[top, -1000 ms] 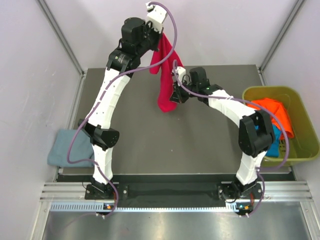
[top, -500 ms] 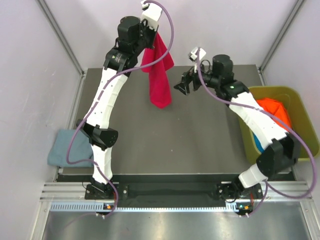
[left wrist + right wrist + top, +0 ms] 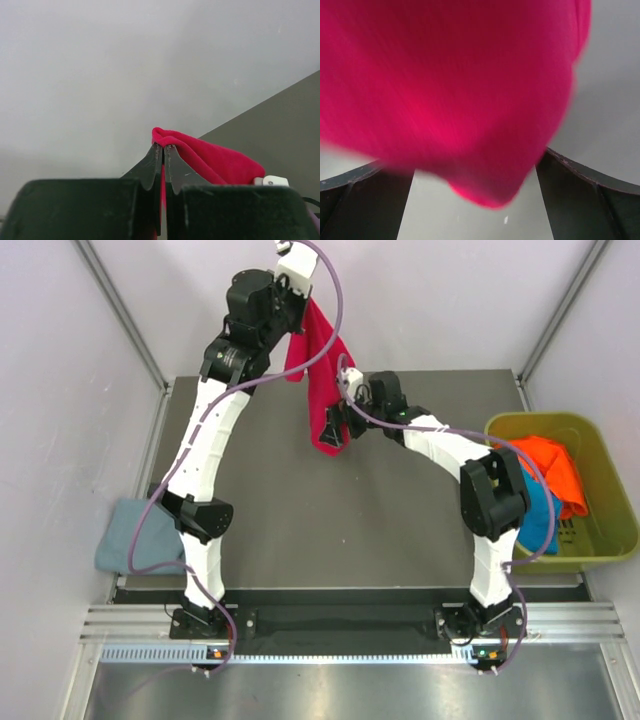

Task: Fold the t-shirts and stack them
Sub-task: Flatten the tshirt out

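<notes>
The crimson red t-shirt (image 3: 322, 380) hangs bunched in a long drape above the back of the table (image 3: 330, 520). My left gripper (image 3: 300, 315) is raised high and shut on its top edge. In the left wrist view the jaws (image 3: 164, 146) pinch a fold of the red cloth (image 3: 215, 162). My right gripper (image 3: 335, 426) is open at the shirt's lower end. In the right wrist view the red cloth (image 3: 445, 85) hangs blurred between the spread fingers (image 3: 585, 190), and I see no grip on it.
A grey-blue t-shirt (image 3: 135, 537) lies folded on the table's front left corner. The olive-green bin (image 3: 600, 455) at the right holds the orange t-shirt (image 3: 548, 465) and a turquoise one (image 3: 540, 525). Pale walls close the back and sides.
My right gripper let go of the red shirt, swung out to the right, then came back open to the shirt's lower end. The left arm lifted the shirt slightly higher.
</notes>
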Robot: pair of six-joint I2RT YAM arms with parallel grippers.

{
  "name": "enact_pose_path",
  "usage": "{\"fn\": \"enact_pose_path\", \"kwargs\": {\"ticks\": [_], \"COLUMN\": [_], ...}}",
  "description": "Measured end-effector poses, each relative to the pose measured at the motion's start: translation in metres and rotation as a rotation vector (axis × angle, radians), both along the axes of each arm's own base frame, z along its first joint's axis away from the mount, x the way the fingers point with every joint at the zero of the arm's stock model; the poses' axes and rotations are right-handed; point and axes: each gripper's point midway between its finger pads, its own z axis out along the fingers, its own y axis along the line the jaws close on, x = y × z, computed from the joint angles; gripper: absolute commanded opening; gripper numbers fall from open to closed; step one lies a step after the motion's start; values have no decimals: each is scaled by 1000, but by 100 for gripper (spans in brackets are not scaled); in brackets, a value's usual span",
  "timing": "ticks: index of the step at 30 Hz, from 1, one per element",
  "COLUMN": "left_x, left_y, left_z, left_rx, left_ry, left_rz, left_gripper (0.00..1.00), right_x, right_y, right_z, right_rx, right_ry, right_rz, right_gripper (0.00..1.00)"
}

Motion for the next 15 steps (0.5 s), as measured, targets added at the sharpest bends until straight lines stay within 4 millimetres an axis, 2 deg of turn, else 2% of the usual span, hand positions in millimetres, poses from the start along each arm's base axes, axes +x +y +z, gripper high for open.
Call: {"fn": "enact_pose_path", "kwargs": {"ticks": [2, 3, 4, 5, 6, 11, 13, 15], "left_x": [-2, -3, -4, -5, -7, -11, -10, -7], "left_y": [2, 3, 5, 5, 7, 16, 21, 27], "left_z": [3, 5, 7, 9, 12, 22, 23, 26], "left_rx": [0, 2, 4, 6, 8, 24, 35, 43], "left_ry": [-7, -11, -16, -21, -27, -53, -61, -75], "left_rz": [5, 8, 12, 13, 16, 47, 70, 97], "left_gripper": [0, 0, 0, 0, 0, 0, 0, 0], "right_x": [8, 11, 14, 18, 20, 24, 17, -1], "right_y": [11, 16, 20, 25, 28, 24, 13, -4], "right_z": [9, 13, 17, 23, 26, 31, 40, 61], "right_rx": [25, 38, 45, 54, 59, 22, -12, -40], "right_ry": [-39, -56, -72, -94, -109, -154, -174, -205], "right_rz": [6, 6, 8, 8, 7, -14, -11, 4], "right_gripper": [79, 66, 45, 7, 0, 0, 0, 0]}}
